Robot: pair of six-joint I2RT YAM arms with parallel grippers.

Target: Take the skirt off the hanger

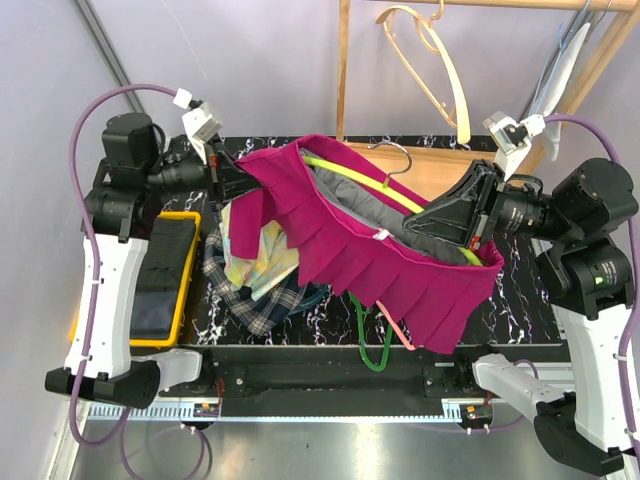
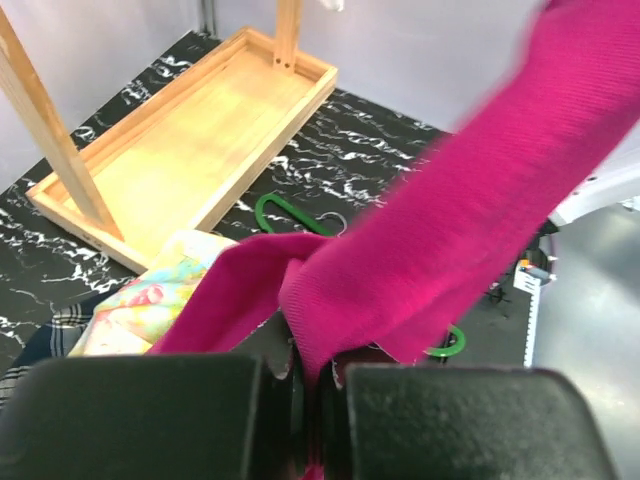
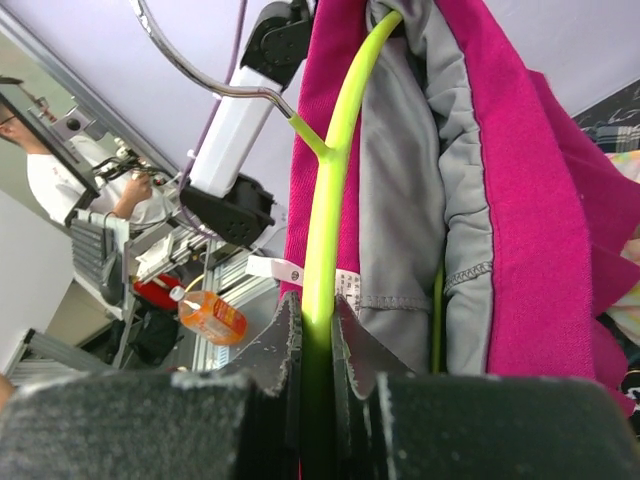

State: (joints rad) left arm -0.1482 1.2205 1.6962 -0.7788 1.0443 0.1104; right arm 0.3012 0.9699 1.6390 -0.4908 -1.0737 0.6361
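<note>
above the marbled counter [image 1: 520,295] a magenta pleated skirt [image 1: 380,270] hangs stretched between the two arms. this is the only skirt on a hanger, so i take it as the task's one. left claw [image 2: 312,372] is clenched on a fold of its magenta edge, cloth pinched tight between the fingers. right claw [image 3: 315,330] is clenched on one arm of the lime hanger [image 3: 330,180], not on cloth. the metal hook [image 1: 395,150] points up toward the back. the grips oppose each other, looks meant so hanger gets held fixed while the waistband is dragged off sideways. grey lining [image 1: 350,205] gapes open and the lime hanger runs inside it, so the skirt is not yet off; judging roughly midway. next pull probably needs the left arm going away from the right, risk is the waistband snagging on the hanger end.

on the counter at left lie a floral garment [image 1: 255,260] and under it a plaid skirt [image 1: 245,305]. a dark green hanger [image 1: 372,345] lies near the front edge, partly under the magenta hem. wooden tray [image 2: 200,150] sits at the back.
</note>
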